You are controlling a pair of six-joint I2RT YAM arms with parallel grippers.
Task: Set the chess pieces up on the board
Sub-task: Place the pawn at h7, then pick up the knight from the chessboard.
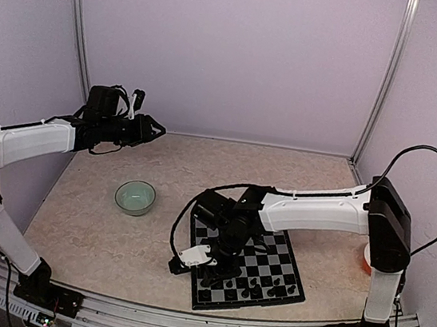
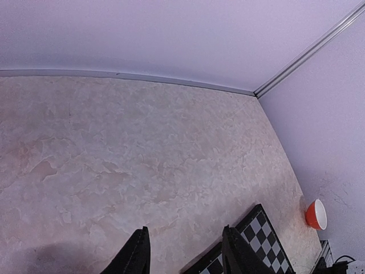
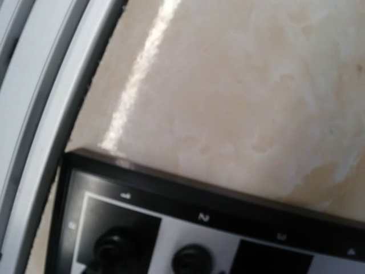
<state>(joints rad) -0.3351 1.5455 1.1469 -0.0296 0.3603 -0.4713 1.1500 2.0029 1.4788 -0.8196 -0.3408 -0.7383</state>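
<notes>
The board point(image 1: 271, 255) lies at the near right of the table. Several tiny black chess pieces point(image 1: 255, 290) stand on its near rows. My right gripper point(image 1: 206, 273) points down over the board's near left corner; its fingers are hard to make out from above. The right wrist view shows that corner's black border point(image 3: 199, 200) and two pieces point(image 3: 117, 248) on the first squares, but no fingers. My left gripper point(image 1: 155, 129) hangs high at the back left, far from the board. In the left wrist view it point(image 2: 185, 242) is open and empty, and a corner of the board point(image 2: 263, 228) shows.
A pale green bowl point(image 1: 135, 197) stands left of the board. An orange cup point(image 1: 365, 259) sits by the right wall behind the right arm, also in the left wrist view point(image 2: 316, 214). A metal rail point(image 3: 34, 114) runs along the table's near edge.
</notes>
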